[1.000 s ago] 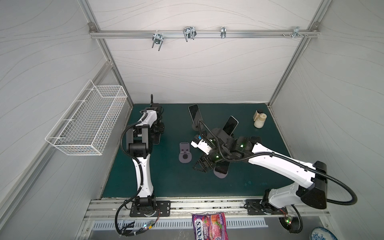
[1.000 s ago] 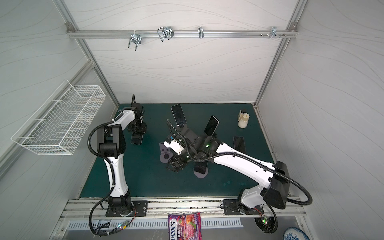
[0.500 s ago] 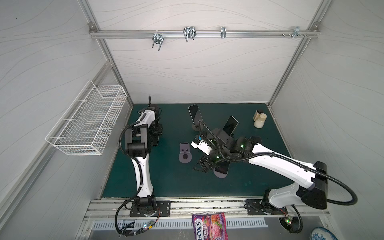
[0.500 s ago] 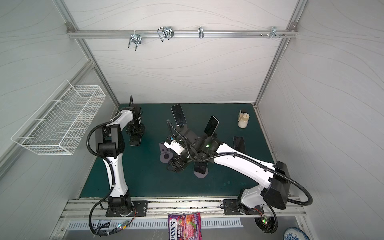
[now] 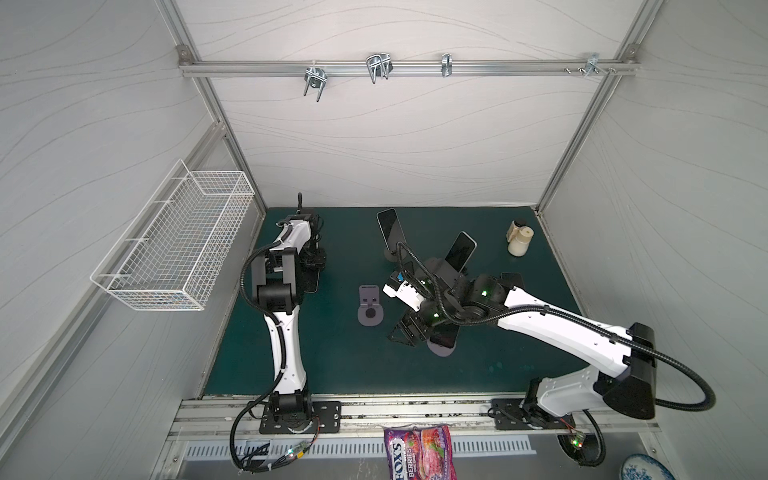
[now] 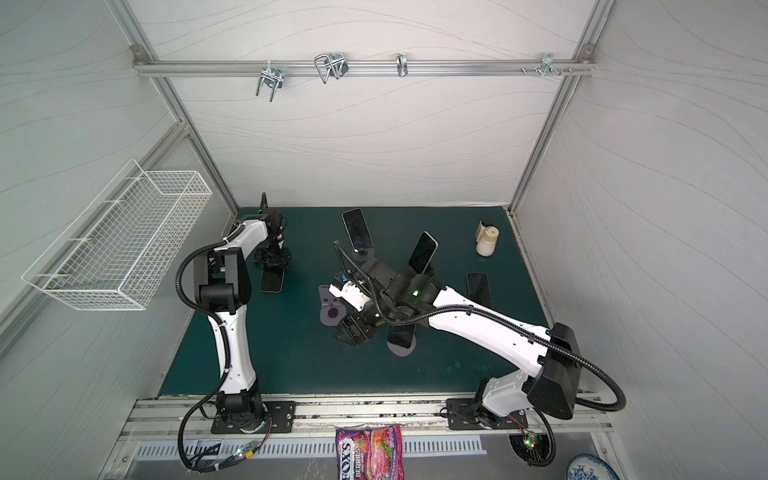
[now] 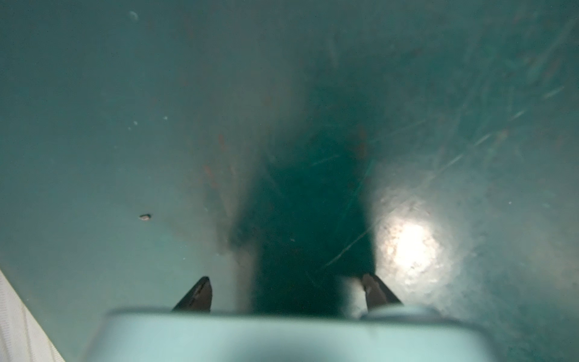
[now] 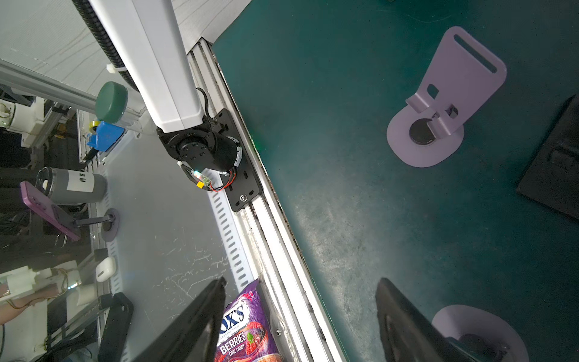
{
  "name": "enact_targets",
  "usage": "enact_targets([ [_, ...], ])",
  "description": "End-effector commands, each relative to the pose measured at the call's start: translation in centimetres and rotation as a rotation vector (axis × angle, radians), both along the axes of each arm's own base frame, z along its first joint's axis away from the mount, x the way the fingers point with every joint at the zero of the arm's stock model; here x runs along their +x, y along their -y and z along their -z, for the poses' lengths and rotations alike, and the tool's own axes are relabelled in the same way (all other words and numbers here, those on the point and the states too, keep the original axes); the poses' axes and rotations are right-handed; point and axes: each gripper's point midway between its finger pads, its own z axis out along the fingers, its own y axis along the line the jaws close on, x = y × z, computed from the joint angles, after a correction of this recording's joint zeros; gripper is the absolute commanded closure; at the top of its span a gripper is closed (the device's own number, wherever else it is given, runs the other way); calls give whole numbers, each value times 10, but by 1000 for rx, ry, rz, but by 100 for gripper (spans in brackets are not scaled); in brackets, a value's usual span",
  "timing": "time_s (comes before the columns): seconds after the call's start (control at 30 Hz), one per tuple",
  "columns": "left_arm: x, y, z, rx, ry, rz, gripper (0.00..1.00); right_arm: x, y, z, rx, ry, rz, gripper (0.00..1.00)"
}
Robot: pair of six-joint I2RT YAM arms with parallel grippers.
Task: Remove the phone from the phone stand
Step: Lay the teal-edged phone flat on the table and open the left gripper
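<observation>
— So, where is the phone (image 5: 444,337) to be found?
— It is seen low in the middle of both top views, propped on its stand (image 5: 441,352) and mostly hidden under the right arm.
— And how is it pointed?
— Its long axis is judged to run up and down the frame. The lower edge is seated at the stand's round foot and the upper end is leaned toward the top of the frame. More cannot be told.
— How is the right hand (image 8: 301,282) held?
— Its fingers are spread wide with nothing between them, just left of the phone, probably so that its edges can be straddled.
— And the left hand (image 7: 285,279)?
— It is parked at the upper left of the desk (image 5: 332,365), fingers apart around a phone that it holds, presumably to be kept clear.
</observation>
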Motion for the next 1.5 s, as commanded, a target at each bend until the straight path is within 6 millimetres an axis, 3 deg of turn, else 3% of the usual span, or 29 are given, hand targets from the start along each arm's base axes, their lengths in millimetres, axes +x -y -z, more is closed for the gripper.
enact_targets([
  [0.0,3,-2,2,0,-14,-2,37,-5,5,0,-5,21,-21,23],
  [0.97,-2,-5,24,9,-59,10,26,5,13,1,7,44,3,23],
  [1.47,-4,-3,23,-2,-57,-14,20,3,12,2,9,35,-7,22],
])
